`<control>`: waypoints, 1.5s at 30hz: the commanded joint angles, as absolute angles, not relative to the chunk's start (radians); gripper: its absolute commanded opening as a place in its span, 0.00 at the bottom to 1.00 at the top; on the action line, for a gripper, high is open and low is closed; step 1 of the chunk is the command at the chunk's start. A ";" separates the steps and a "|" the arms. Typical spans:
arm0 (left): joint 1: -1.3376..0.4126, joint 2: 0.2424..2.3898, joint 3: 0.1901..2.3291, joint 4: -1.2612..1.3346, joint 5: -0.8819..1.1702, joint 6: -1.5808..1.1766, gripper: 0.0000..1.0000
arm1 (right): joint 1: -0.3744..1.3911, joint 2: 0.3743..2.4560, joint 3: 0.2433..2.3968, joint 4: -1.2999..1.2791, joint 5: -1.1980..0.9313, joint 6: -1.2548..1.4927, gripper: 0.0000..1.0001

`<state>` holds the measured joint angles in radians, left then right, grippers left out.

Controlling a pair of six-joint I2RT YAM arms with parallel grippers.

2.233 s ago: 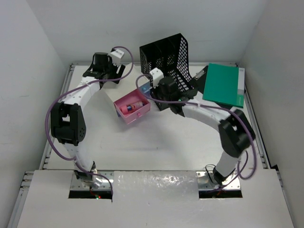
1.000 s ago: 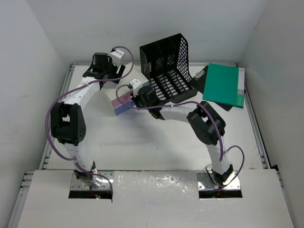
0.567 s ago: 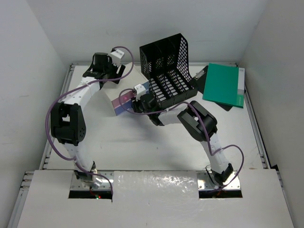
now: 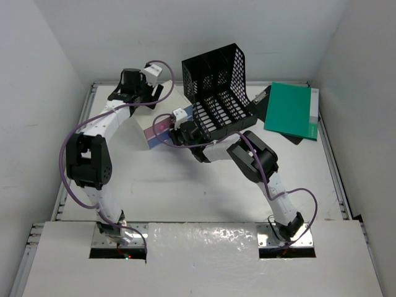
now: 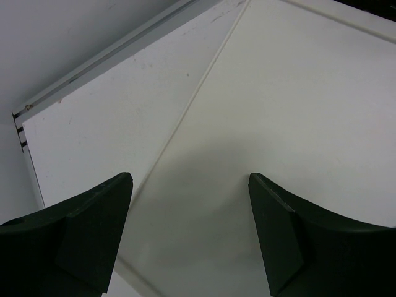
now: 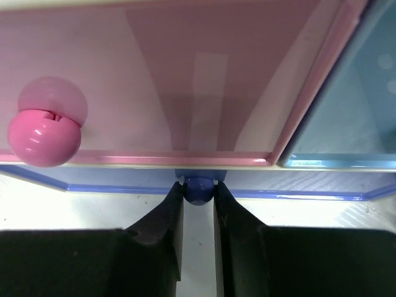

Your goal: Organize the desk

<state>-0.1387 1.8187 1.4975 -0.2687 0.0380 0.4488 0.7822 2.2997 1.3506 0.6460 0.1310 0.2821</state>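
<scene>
Right pincer (image 6: 198, 193), lower centre of the wrist view: fingers clamped together on the small round blue knob (image 6: 198, 188) of the lower blue drawer (image 6: 111, 180). Directly above it, the pink drawer front with its round pink knob (image 6: 44, 137) sits flush in the small cream-topped drawer box (image 4: 156, 132). Whether the blue drawer is fully home cannot be told.

Left pincer (image 5: 189, 238), lower edge of its wrist view: fingers apart, holding nothing, poised above the box's pale top at the upper left of the overhead view.

Progress, as judged: the pink drawer appears dealt with and the blue drawer is in hand. The flat green folder (image 4: 291, 110) lies at the upper right, outside the black mesh file rack (image 4: 216, 86) at the upper centre, so filing it probably remains.

The large flat white rectangular desk (image 4: 185, 185) lies beneath both pincers. The right pincer works low, just above its surface, at the upper centre-left of the overhead view, and bare desk stretches from there toward the lower frame edge.
</scene>
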 commanded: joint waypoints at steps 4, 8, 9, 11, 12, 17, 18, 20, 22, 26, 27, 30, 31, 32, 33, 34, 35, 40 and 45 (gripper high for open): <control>-0.143 1.858 1.486 -0.360 0.043 0.472 0.74 | 0.785 2.235 1.312 0.781 0.130 0.282 0.00; -0.141 1.856 1.494 -0.370 0.035 0.468 0.75 | 0.793 2.143 1.130 0.805 0.097 0.285 0.00; -0.140 1.856 1.494 -0.371 0.034 0.468 0.75 | 0.807 2.091 1.090 0.807 0.092 0.284 0.00; -0.137 1.852 1.494 -0.376 0.031 0.466 0.75 | 0.824 2.037 0.955 0.816 0.098 0.285 0.00; -0.137 1.852 1.497 -0.376 0.031 0.465 0.75 | 0.843 1.989 0.916 0.818 0.100 0.287 0.00; -0.127 1.838 1.520 -0.411 0.038 0.450 0.86 | 0.882 1.902 0.799 0.737 0.048 0.272 0.24; -0.127 1.833 1.538 -0.438 0.034 0.443 0.91 | 0.882 1.882 0.801 0.700 0.034 0.273 0.36; -0.126 1.800 1.575 -0.480 0.028 0.434 1.00 | 0.884 1.853 0.804 0.664 0.005 0.267 0.59; -0.126 1.754 1.595 -0.544 0.018 0.430 1.00 | 0.885 1.800 0.798 0.609 0.003 0.258 0.75; -0.049 1.517 1.560 -0.629 0.029 0.425 1.00 | 0.894 1.712 0.775 0.505 0.003 0.216 0.99; 0.050 1.470 1.496 -0.644 0.101 0.436 1.00 | 0.896 1.694 0.772 0.485 -0.021 0.209 0.99; 0.257 1.289 1.294 -0.727 0.193 0.515 0.99 | 0.903 1.622 0.755 0.419 -0.032 0.181 0.99; 0.299 1.196 1.231 -0.732 0.204 0.544 1.00 | 0.907 1.606 0.746 0.399 -0.037 0.173 0.99; 0.328 1.149 1.113 -0.739 0.204 0.595 1.00 | 0.914 1.579 0.742 0.393 -0.038 0.167 0.99; 0.377 1.111 1.059 -0.758 0.203 0.616 1.00 | 0.917 1.569 0.739 0.384 -0.040 0.166 0.99; 0.396 1.047 1.022 -0.767 0.204 0.635 0.99 | 0.920 1.562 0.738 0.379 -0.043 0.166 0.99; 0.411 1.022 0.958 -0.772 0.218 0.664 1.00 | 0.928 1.551 0.738 0.373 -0.044 0.164 0.99; 0.558 1.029 0.858 -0.724 0.276 0.684 1.00 | 0.963 1.555 0.767 0.339 -0.028 0.149 0.99; 0.647 1.124 0.830 -0.729 0.391 0.732 1.00 | 0.969 1.559 0.770 0.336 -0.005 0.144 0.99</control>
